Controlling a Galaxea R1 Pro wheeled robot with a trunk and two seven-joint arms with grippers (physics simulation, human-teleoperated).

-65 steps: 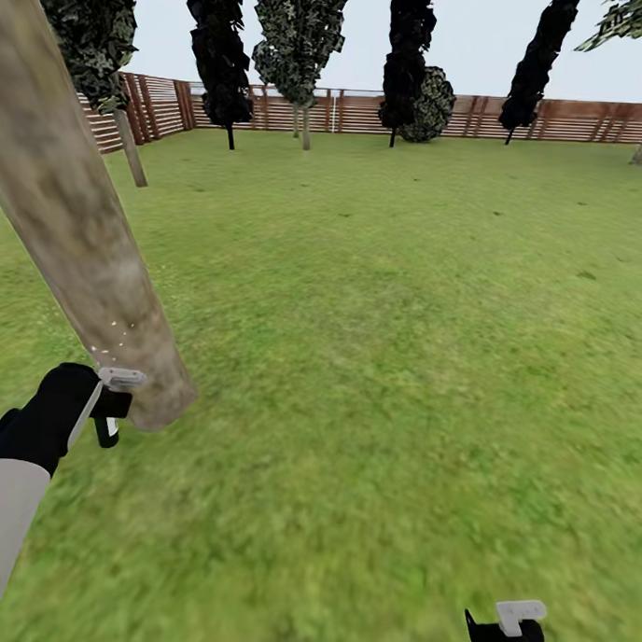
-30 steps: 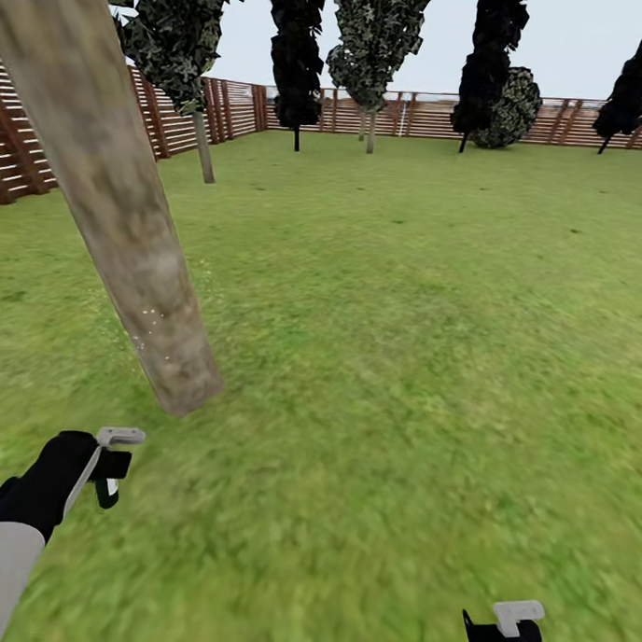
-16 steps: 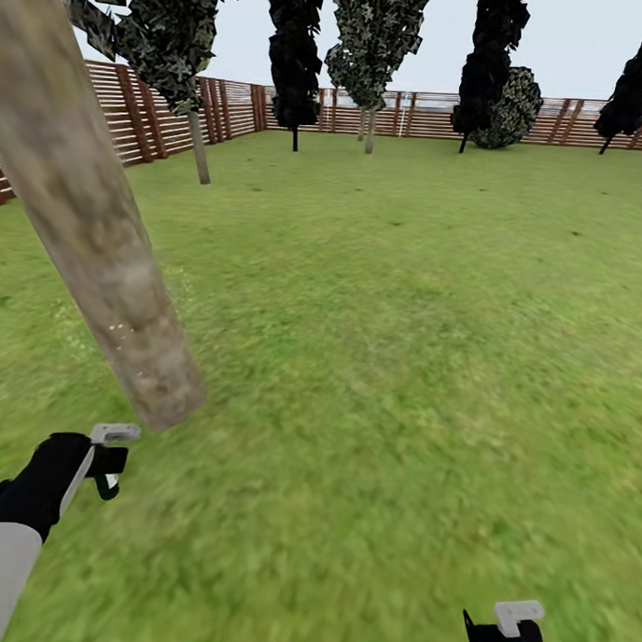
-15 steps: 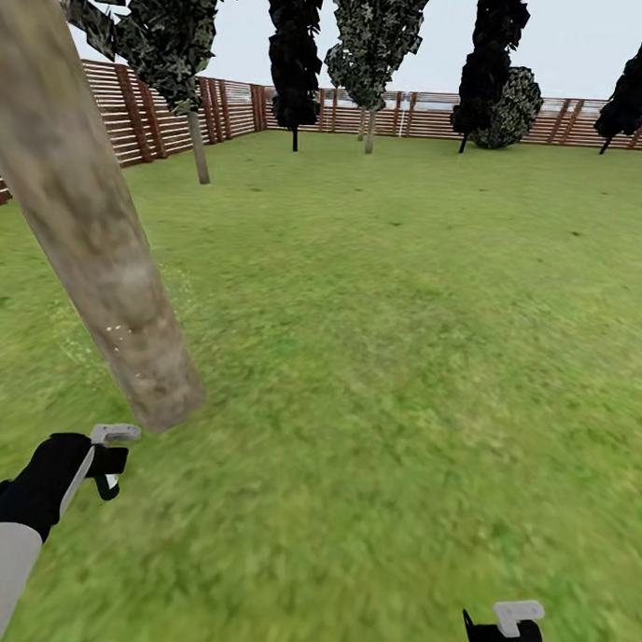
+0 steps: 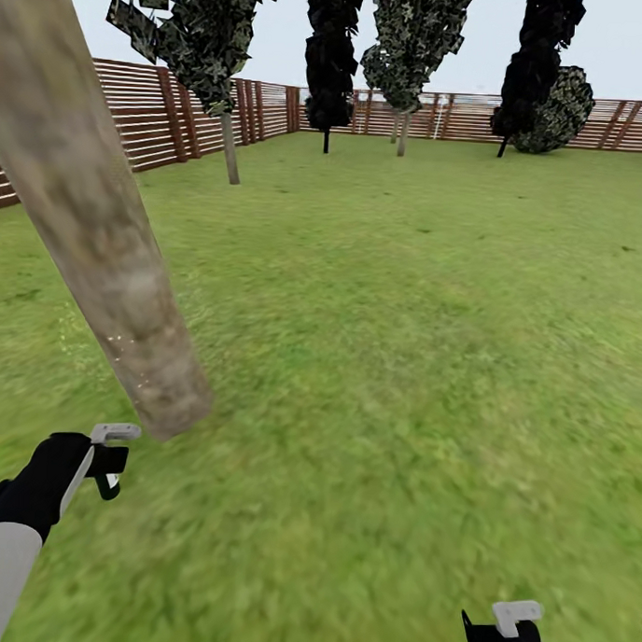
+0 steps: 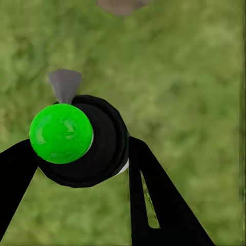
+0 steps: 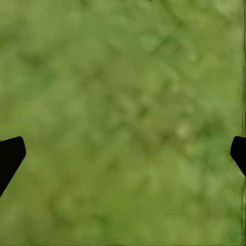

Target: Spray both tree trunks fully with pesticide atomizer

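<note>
The left tool (image 5: 110, 457) is clamped on the pesticide atomizer (image 6: 84, 141), low at 8 o'clock in the head view, just short of the tree trunk (image 5: 100, 246), which carries a few white pesticide specks (image 5: 124, 340). The right tool (image 5: 505, 633), at 5 o'clock over the lawn (image 5: 403, 362), is spread wide and empty.

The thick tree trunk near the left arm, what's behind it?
Behind the tree trunk lie green lawn and the slatted brown fence along the garden's edge. The trunk covers a strip of grass and part of that fence, so whatever stands there cannot be seen.
</note>
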